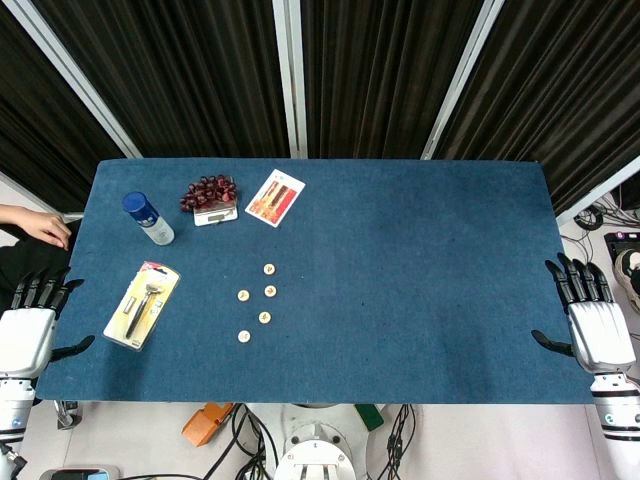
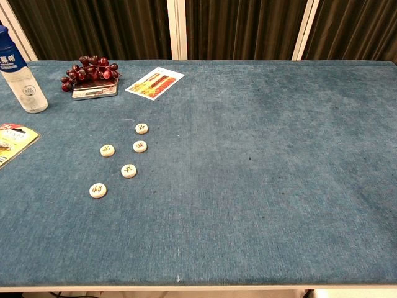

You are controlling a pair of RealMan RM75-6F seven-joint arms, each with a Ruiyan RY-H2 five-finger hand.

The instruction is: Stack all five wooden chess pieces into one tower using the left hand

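Note:
Several round wooden chess pieces lie flat and apart on the blue table, none stacked: one at the far end (image 1: 269, 269) (image 2: 142, 128), one on the left (image 1: 243, 295) (image 2: 107, 150), one in the middle (image 1: 270, 291) (image 2: 140, 146), one lower (image 1: 264, 318) (image 2: 129, 171), and the nearest (image 1: 244, 336) (image 2: 98, 190). My left hand (image 1: 30, 325) hovers off the table's left edge, fingers spread, holding nothing. My right hand (image 1: 588, 318) sits at the right edge, fingers spread and empty. Neither hand shows in the chest view.
A blue-capped bottle (image 1: 148, 218), red grapes (image 1: 209, 191) on a small scale (image 1: 216, 212), a printed card (image 1: 275, 197) and a packaged tool (image 1: 142, 304) lie on the table's left half. A person's hand (image 1: 38, 224) rests by the left edge.

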